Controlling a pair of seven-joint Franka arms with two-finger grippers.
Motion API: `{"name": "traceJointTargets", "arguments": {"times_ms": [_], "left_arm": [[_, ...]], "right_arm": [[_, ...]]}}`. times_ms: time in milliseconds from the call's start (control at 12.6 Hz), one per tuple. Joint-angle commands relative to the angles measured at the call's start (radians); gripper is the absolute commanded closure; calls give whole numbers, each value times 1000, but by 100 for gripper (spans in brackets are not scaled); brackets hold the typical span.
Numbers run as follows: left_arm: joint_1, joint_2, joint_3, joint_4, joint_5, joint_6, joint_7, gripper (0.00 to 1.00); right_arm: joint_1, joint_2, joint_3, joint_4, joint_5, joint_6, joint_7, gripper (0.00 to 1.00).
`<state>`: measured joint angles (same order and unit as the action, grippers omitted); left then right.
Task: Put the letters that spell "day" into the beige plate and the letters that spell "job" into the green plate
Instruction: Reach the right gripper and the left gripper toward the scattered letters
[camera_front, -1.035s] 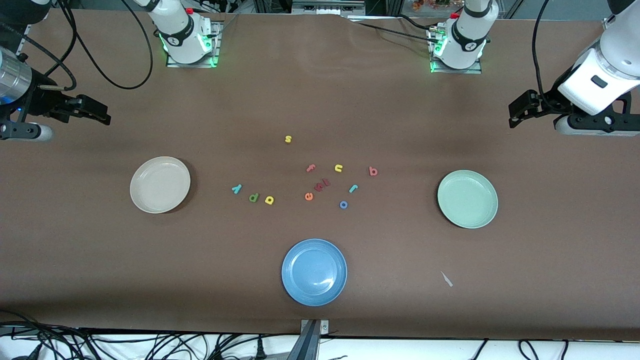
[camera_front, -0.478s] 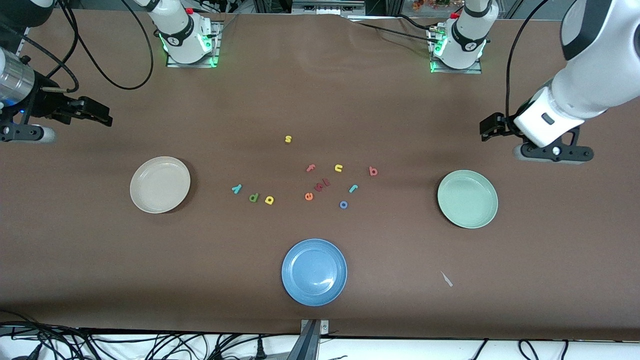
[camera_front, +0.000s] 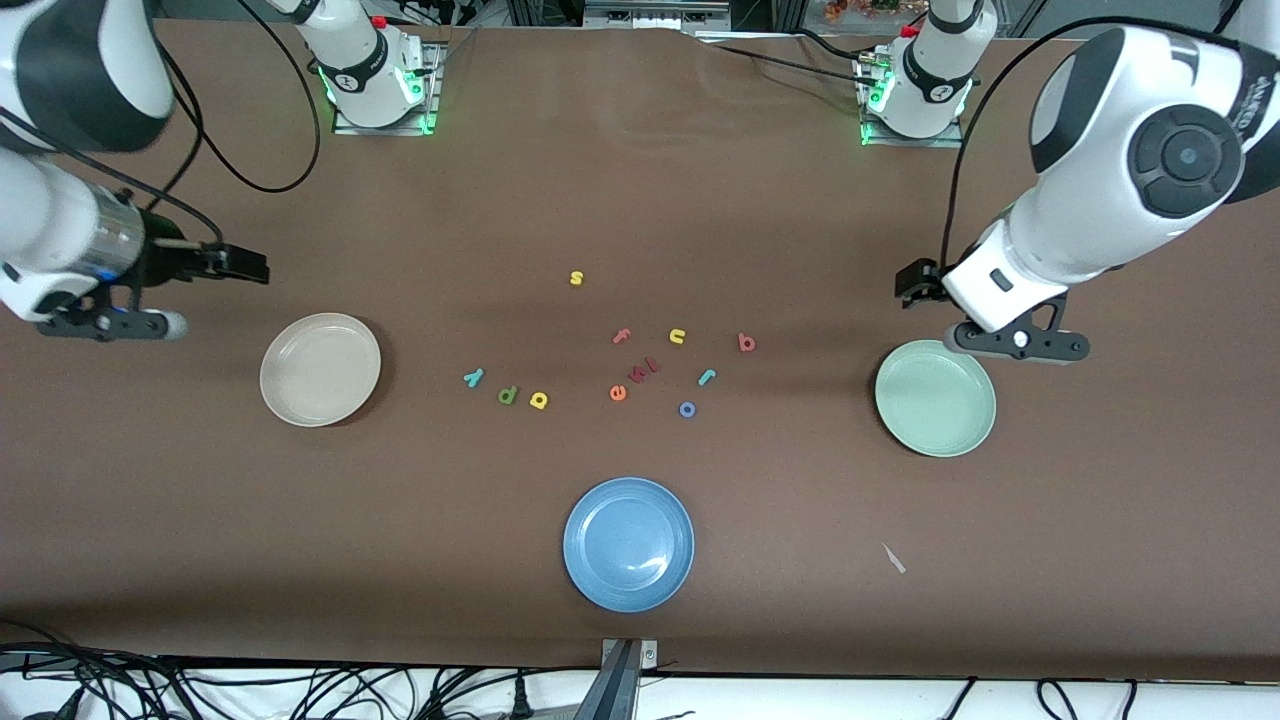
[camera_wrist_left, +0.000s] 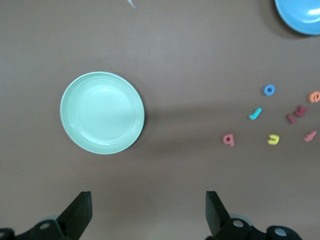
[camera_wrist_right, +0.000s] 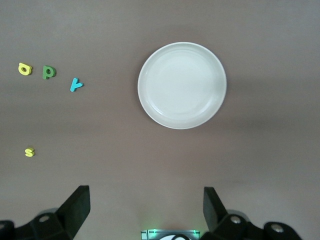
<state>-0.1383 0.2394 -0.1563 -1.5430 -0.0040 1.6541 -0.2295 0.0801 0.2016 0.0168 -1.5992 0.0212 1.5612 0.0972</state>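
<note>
Approach step; nothing sorted yet. Left claw (camera_wrist_left: 145, 215) wide open, empty, hovering just beside the green plate (camera_front: 935, 398). Right claw (camera_wrist_right: 145, 212) likewise, near the beige plate (camera_front: 320, 369). Teal y (camera_front: 474, 377), green d (camera_front: 507, 396), yellow a (camera_front: 539, 401) sit mid-counter; teal j (camera_front: 706, 377), blue o (camera_front: 687, 409), red b (camera_front: 746, 343) nearby. Next: each claw descends over its nearest letter.

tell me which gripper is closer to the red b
Left. The left gripper is up near the green plate, toward that end of the table from the red b. The right gripper is near the beige plate, much farther off.
</note>
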Motion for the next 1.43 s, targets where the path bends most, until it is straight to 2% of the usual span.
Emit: {"name": "traceJointTargets", "arguments": {"times_ms": [0,239,398,558,717,876,1035,1115,1354], "left_arm": [[-52,56,3,37,15,21,-118,0],[-122,144,3,32,13,108,-262,0],[-168,210,3,26,12,189,-354,0],[-228,295,3,24,15,265,-405,0],[-230,415,3,21,19,390,-427,0],[-221,431,3,-8,13,435,-430,0],[-230,434,3,-52,13,460,-430,0],[-234,431,3,-101,15,511,-429,0],[-245,403,-8,-187,15,552,-424,0]], "right_arm": [[85,48,0,-7,0,83,175,0],[173,122,0,-11,5,193,344,0],[190,173,0,-34,66,282,432,0],[190,186,2,-115,115,415,463,0],[199,188,2,-207,115,526,501,0],[216,215,2,-254,115,617,600,0],[259,263,2,-255,115,683,738,0],[270,281,2,-254,115,712,794,0],[279,315,2,-258,115,749,897,0]]}}
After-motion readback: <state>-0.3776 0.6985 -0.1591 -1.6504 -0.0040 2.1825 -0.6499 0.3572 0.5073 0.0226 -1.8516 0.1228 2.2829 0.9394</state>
